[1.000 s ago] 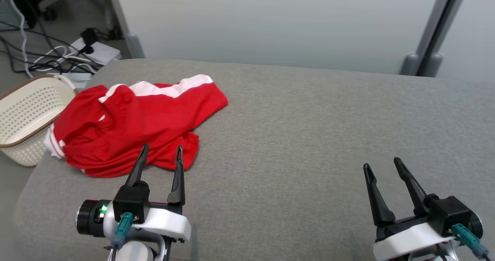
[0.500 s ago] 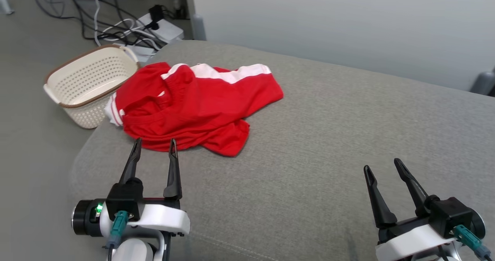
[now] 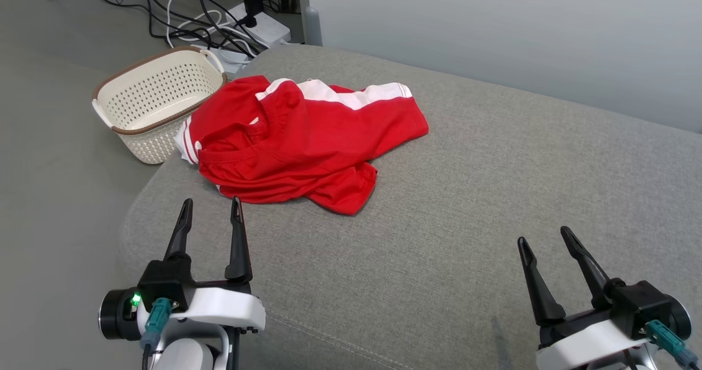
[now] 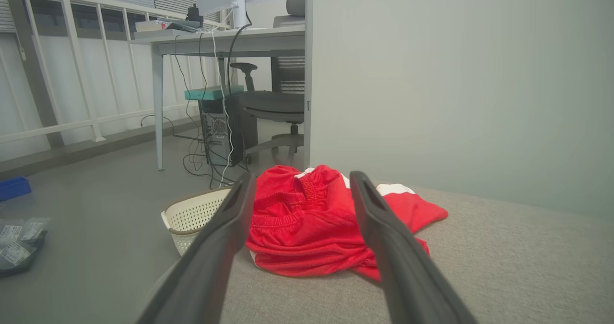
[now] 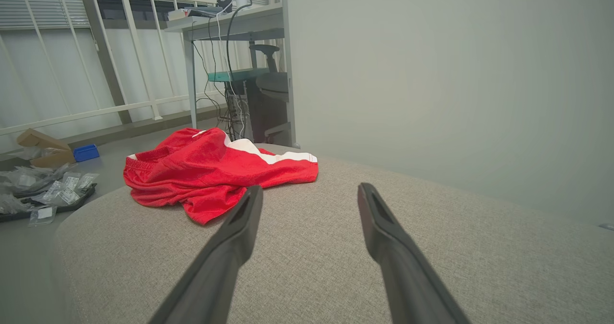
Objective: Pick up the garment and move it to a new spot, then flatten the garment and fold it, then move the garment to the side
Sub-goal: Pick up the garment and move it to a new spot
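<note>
The garment [image 3: 307,140] is a pair of red shorts with white side stripes, lying crumpled near the far left corner of a grey cushioned surface [image 3: 466,205]. It also appears in the left wrist view [image 4: 307,223] and the right wrist view [image 5: 211,170]. My left gripper [image 3: 211,205] hovers open just short of the garment's near edge, nothing between its fingers. At the lower right my right gripper [image 3: 543,235] stands open and empty, well away from the garment.
A cream perforated basket [image 3: 156,98] with a brown rim sits on the floor against the cushion's left corner. Cables and a power strip [image 3: 258,22] lie behind it. A pale wall panel [image 3: 493,35] backs the cushion. A desk and chair [image 4: 273,103] stand beyond.
The head camera has swung left, so the whole scene shifts right in the picture and more floor and basket show. Both grippers stay open and hold nothing.
</note>
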